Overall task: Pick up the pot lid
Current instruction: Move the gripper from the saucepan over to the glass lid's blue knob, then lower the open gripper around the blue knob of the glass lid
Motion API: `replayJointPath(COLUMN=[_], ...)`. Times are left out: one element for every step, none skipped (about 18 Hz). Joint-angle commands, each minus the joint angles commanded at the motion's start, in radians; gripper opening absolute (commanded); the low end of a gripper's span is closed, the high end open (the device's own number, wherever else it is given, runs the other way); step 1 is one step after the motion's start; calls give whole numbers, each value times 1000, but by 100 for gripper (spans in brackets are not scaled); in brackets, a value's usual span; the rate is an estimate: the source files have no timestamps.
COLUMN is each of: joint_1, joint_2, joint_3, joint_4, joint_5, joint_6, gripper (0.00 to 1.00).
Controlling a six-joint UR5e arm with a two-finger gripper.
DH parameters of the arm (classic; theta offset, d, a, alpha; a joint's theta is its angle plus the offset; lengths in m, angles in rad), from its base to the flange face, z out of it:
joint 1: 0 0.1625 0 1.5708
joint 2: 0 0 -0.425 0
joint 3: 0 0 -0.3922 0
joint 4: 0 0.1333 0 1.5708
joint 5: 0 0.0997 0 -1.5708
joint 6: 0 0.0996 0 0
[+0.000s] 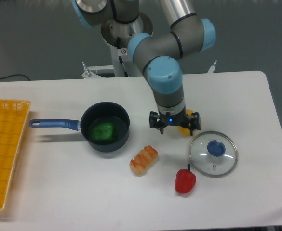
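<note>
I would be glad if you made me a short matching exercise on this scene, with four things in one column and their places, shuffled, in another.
Things:
1. Blue knob
2. Blue handle
3. Green item
4. Brown item

Places:
A. Inside the black pot
B. On the table, between the pot and the red item
C. On top of the clear lid
D. Sticking out from the pot towards the orange basket

Right pairs: 1-C, 2-D, 3-A, 4-B
</note>
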State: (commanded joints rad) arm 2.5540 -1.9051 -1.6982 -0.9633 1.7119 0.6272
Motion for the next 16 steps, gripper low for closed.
replayJointPath(joint_1=[11,20,32,50,63,69,77,89,100,103,107,112,115,117,118,121], joint_2=[-11,-17,-20,-28,-38,-49,-61,-72,-87,-100,-113,-124,-132,-138,-146,-149], joint_3=[12,18,25,38,43,45,51,55,69,83,98,109,114,118,121,123], joint_4=[0,-2,-2,-3,-3,-2,-2,-2,-2,-2,-2,-2,0,2,2,2], joint_5=[2,3,3,2,0,0,-1,-5,-8,-11,-17,-18,-20,-29,-40,-43], joint_6=[40,86,139,197,251,294,328,356,374,378,375,373,371,370,364,361], gripper=[100,100,100,100,100,100,100,100,100,100,100,100,100,100,100,100])
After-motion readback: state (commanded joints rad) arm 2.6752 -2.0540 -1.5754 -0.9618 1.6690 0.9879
